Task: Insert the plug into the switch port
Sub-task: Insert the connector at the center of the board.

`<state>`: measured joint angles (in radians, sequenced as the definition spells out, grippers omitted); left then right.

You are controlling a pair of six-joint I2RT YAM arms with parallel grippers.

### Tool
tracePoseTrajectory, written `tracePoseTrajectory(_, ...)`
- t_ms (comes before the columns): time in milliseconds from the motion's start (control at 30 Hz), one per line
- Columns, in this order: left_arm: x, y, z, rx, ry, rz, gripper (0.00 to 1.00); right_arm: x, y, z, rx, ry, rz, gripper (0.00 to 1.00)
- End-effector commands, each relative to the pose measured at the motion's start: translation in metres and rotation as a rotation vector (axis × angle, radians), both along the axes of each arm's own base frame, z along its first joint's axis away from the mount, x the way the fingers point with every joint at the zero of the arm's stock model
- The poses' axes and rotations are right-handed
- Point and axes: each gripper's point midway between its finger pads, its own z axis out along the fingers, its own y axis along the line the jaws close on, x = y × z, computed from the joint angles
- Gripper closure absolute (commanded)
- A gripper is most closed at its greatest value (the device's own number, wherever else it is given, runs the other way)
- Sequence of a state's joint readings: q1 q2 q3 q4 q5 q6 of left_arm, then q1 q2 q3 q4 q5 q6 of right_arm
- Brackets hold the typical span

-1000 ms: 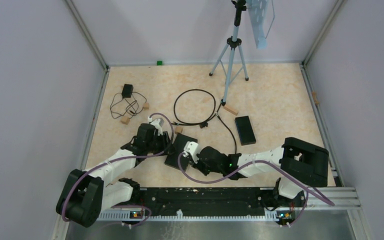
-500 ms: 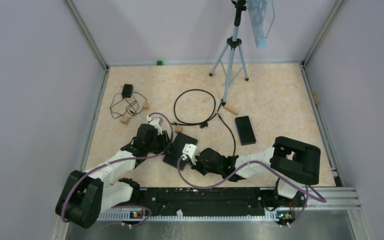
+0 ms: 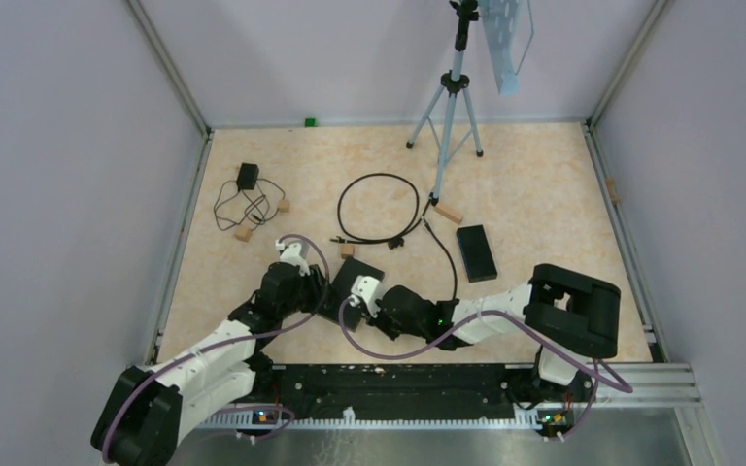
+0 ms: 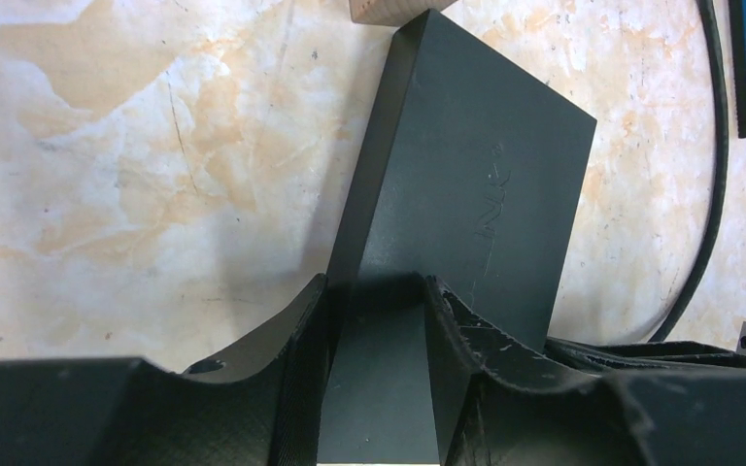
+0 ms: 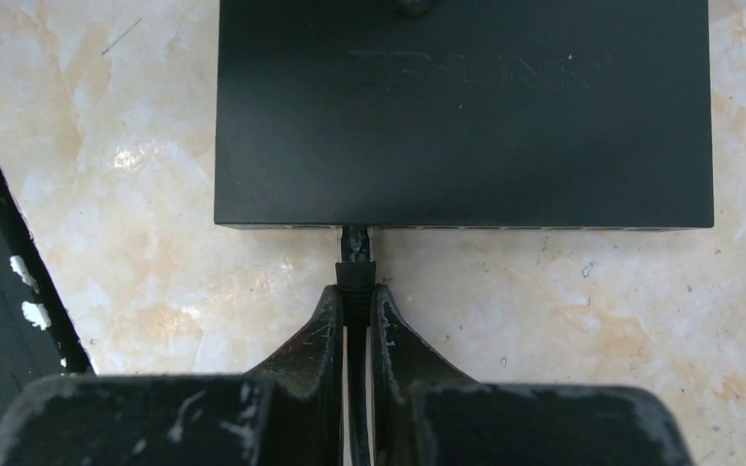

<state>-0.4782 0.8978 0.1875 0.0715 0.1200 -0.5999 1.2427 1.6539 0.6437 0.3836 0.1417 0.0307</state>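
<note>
The left gripper (image 4: 377,291) is set over one long edge of the switch (image 4: 476,184), one finger on its top and the other at its side. The switch lies flat on the table (image 3: 525,184), just ahead of both wrists in the top view.

The right gripper (image 5: 355,296) is pinched tight on the plug (image 5: 356,267). The plug's tip meets the switch's near edge, left of that edge's middle. How far it sits in the port cannot be told.

Since a second ago the left arm has drawn back toward its base: its elbow now sits lower and further left in the top view, and its wrist has moved nearer the table's near edge. The right arm's elbow has shifted left, most of that in the first half-second. Its wrist has barely moved. The switch (image 3: 357,276) is in much the same spot, between the two grippers.

The cable (image 3: 444,257) runs from the right wrist toward the back of the table, past a second switch (image 3: 476,252) that lies apart to the right. A looped cord (image 3: 379,207) is behind them, and a tripod (image 3: 452,107) stands further back.
</note>
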Motion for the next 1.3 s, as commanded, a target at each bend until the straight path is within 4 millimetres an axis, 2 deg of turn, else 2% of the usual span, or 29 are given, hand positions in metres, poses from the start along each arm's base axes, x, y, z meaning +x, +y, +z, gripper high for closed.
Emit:
tracePoseTrajectory(0,-0.093,-0.033,-0.025,-0.145,0.341,-0.247,0.56,0.026,0.057,0.076,0.302,-0.101,-0.019,1.00)
tracePoseTrajectory(300,-0.104,-0.050,-0.021,-0.155,0.339,-0.346,0.53,0.037,0.092,0.121,0.421,-0.120,-0.029,1.00)
tracePoseTrajectory(433,-0.105,-0.053,-0.022,-0.141,0.334,-0.345,0.53,0.040,0.097,0.128,0.440,-0.127,-0.034,1.00)
tracePoseTrajectory(567,-0.086,-0.034,-0.029,-0.023,0.309,-0.205,0.51,0.031,0.085,0.112,0.378,-0.159,0.025,1.00)
tracePoseTrajectory(733,-0.049,-0.006,-0.014,0.107,0.237,0.029,0.38,0.011,0.047,0.067,0.250,-0.172,0.113,1.00)
tracePoseTrajectory(867,-0.025,0.004,0.003,0.161,0.201,0.147,0.33,0.001,0.024,0.044,0.208,-0.135,0.115,1.00)
tracePoseTrajectory(933,-0.016,0.006,0.008,0.181,0.196,0.172,0.30,-0.003,0.023,0.041,0.201,-0.119,0.127,1.00)
tracePoseTrajectory(1100,0.003,0.015,0.020,0.238,0.184,0.214,0.23,-0.006,0.028,0.042,0.163,-0.060,0.134,0.75)
tracePoseTrajectory(1267,0.021,0.028,0.049,0.272,0.118,0.250,0.17,0.005,0.010,0.049,0.127,0.008,0.055,0.66)
